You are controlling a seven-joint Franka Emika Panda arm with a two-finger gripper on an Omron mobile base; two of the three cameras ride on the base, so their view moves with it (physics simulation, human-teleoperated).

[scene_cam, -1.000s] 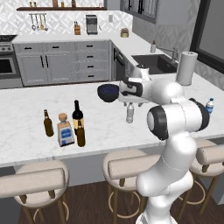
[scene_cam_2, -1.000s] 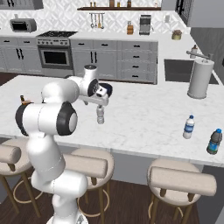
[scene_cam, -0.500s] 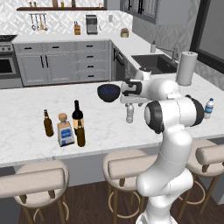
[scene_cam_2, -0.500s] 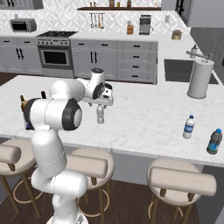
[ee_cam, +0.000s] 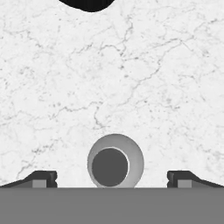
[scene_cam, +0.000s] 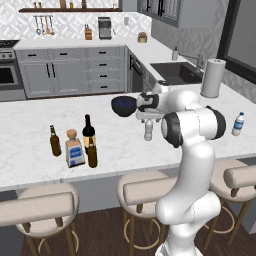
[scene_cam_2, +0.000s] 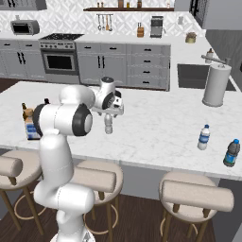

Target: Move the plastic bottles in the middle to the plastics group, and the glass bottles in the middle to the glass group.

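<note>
In the left base view, the end effector (scene_cam: 148,120) hangs directly over the small pale bottle (scene_cam: 148,133), which stands upright on the marble table (scene_cam: 30,125) just in front of the dark bowl (scene_cam: 123,105). Well to the left, near the table's front edge, stand the slim brown beer bottle (scene_cam: 54,141), the square blue-labelled bottle (scene_cam: 74,149), the tall dark wine bottle (scene_cam: 88,131) and the amber beer bottle (scene_cam: 92,152), the last three close together. The clear water bottle (scene_cam: 238,124) stands far to the right, with the paper-towel roll (scene_cam: 212,78) behind it. In the right base view, the end effector (scene_cam_2: 109,113) sits above the pale bottle (scene_cam_2: 108,125), while the water bottle (scene_cam_2: 203,137) and a darker blue bottle (scene_cam_2: 231,153) stand well apart at the right. In the hand view, the pale bottle (ee_cam: 115,161) is seen from above, centred between the two fingertips (ee_cam: 42,178), which stand wide apart and do not touch it; the bowl's edge (ee_cam: 89,4) shows at the top.
</note>
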